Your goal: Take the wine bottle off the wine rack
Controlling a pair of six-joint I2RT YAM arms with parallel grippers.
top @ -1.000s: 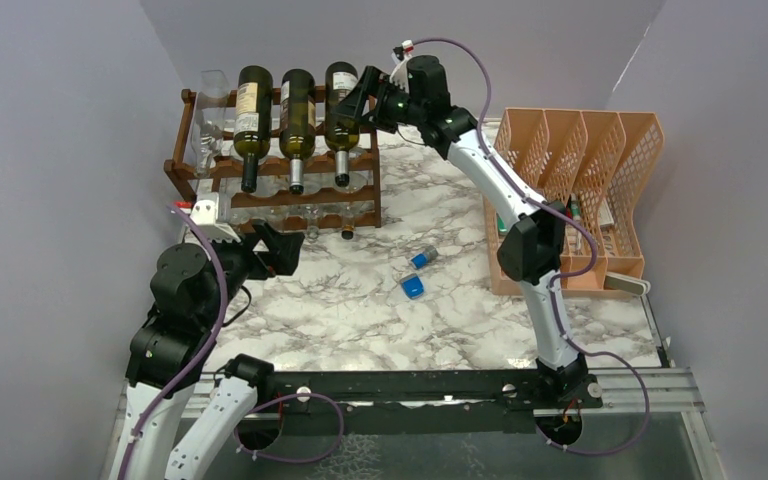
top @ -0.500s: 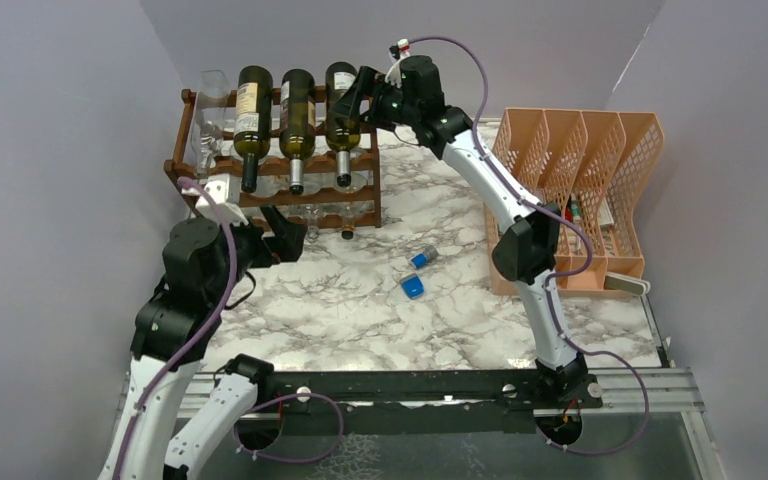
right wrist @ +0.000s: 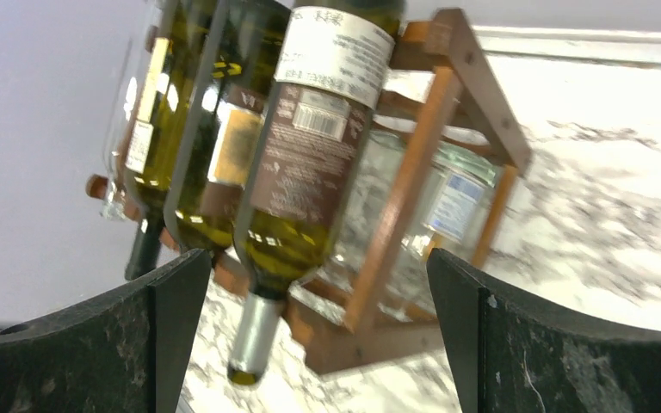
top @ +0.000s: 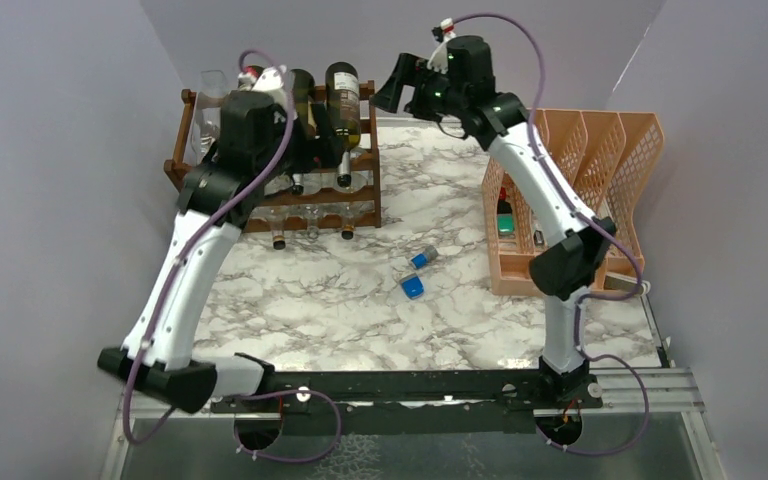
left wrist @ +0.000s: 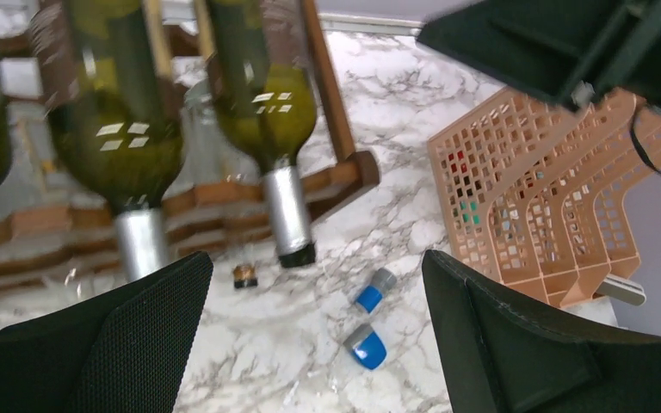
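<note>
The wine bottle (top: 343, 100) lies on the top tier of the wine rack (right wrist: 400, 198), rightmost in its row, neck sloping down toward the counter (top: 340, 300) — untouched. The left jaws gape empty above the necks; the right jaws gape empty near its base

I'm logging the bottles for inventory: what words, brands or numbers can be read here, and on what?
No text is legible.
Label of the wine bottle at the end of the wine rack: print present, too blurred to read.
Label of the next bottle: blurred.
Label of the clear bottle lower in the rack: blurred.
</note>
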